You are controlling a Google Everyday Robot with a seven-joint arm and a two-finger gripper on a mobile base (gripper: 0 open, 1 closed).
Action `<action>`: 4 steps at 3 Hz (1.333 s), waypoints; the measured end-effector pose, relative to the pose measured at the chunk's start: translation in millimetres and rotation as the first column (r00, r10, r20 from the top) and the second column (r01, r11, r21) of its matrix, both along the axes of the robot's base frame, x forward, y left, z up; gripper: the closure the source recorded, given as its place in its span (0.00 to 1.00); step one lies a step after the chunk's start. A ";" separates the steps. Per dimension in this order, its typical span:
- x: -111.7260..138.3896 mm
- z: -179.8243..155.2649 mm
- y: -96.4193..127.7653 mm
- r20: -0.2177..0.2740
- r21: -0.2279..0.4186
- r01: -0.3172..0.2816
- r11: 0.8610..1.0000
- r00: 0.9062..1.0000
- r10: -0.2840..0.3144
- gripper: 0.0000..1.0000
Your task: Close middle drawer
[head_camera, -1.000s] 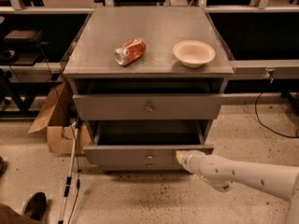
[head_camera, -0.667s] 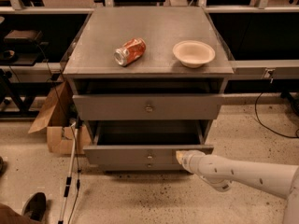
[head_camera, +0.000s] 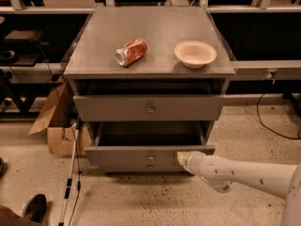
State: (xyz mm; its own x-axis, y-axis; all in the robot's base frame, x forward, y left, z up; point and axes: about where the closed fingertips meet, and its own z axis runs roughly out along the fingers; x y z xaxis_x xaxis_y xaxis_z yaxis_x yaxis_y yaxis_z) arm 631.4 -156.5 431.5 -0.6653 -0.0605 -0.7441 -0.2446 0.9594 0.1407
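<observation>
Grey all over, the table (head_camera: 155, 27) is the largest thing in view, filling the frame from 12 o'clock down past the centre, with its drawer fronts facing the camera. Under its top, the wider upper front (head_camera: 113, 108) sits at the centre.

The middle drawer (head_camera: 122, 155) lies just below that, toward 6 o'clock, and stands pulled well out. Its deep tray is open to view, and as far as the shadow lets me judge, nothing is in it. The closing is therefore barely under way. Nearly the whole push inward is left, until this front sits flush with the frame. A sliver of a 3rd front (head_camera: 136, 166) shows beneath it.

The white arm (head_camera: 244, 173) reaches in from 4 o'clock. A cardboard box (head_camera: 51, 126) sits on the floor (head_camera: 141, 201) at 9 o'clock with its flaps open; what it holds is hidden.

On the table, a beige bowl (head_camera: 195, 54) sits at 1 o'clock, empty. A crushed red can (head_camera: 130, 52) lies on its side at the bowl's 9 o'clock, well apart from it.

The claw (head_camera: 181, 157) is at 5 o'clock and appears to press on the right part of the middle drawer's front, at 3 o'clock from the small knob (head_camera: 150, 156). Whether it is wide or narrow I cannot tell.
</observation>
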 end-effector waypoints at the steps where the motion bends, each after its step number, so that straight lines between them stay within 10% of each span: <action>1: 3.3 0.3 0.3 0.003 -0.013 0.001 1.000 1.000 -0.001 1.00; 4: 7.3 1.3 0.0 0.009 -0.038 0.006 0.999 1.000 -0.006 1.00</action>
State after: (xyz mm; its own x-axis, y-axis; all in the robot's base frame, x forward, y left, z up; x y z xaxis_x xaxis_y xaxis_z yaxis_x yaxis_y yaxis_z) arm 638.7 -156.6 432.8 -0.6591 -0.0850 -0.7472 -0.2401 0.9654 0.1020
